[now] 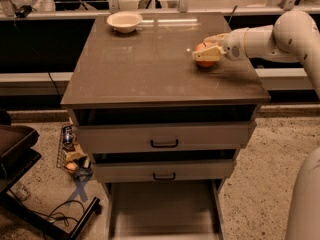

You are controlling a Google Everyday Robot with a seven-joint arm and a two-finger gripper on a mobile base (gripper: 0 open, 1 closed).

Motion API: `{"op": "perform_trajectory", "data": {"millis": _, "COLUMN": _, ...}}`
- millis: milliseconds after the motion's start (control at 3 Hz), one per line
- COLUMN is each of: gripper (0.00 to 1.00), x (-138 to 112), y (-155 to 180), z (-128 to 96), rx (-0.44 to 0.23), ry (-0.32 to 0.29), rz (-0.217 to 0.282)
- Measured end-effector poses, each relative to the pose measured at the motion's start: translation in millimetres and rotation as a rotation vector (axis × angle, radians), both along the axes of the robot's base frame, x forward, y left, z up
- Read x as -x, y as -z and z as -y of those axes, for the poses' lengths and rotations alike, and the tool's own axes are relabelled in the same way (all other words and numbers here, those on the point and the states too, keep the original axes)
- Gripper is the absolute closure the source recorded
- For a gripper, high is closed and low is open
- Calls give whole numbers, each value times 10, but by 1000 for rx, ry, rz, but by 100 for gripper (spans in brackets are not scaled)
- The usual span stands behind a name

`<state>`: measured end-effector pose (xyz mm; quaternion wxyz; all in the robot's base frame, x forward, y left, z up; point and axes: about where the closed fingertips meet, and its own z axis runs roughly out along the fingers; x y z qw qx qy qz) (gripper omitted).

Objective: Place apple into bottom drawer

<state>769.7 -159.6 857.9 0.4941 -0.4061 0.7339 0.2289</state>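
The red-orange apple (204,63) rests on the brown cabinet top (150,64), near its right edge. My gripper (210,47) reaches in from the right, its cream fingers (206,55) open on either side of the apple and covering part of it. The bottom drawer (162,211) is pulled out at floor level below the two handled drawers, and its pale floor is bare.
A white bowl (124,21) stands at the back left of the cabinet top. A black cart (15,149) and floor clutter with cables (72,159) lie left of the cabinet. My white arm (280,36) spans the right side.
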Motion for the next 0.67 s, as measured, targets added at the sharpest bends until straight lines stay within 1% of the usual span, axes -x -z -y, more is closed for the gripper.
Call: {"op": "perform_trajectory", "data": {"millis": 667, "gripper": 18, "x": -7, "y": 23, "z": -47, "rx": -1, "ry": -7, "rz": -3}}
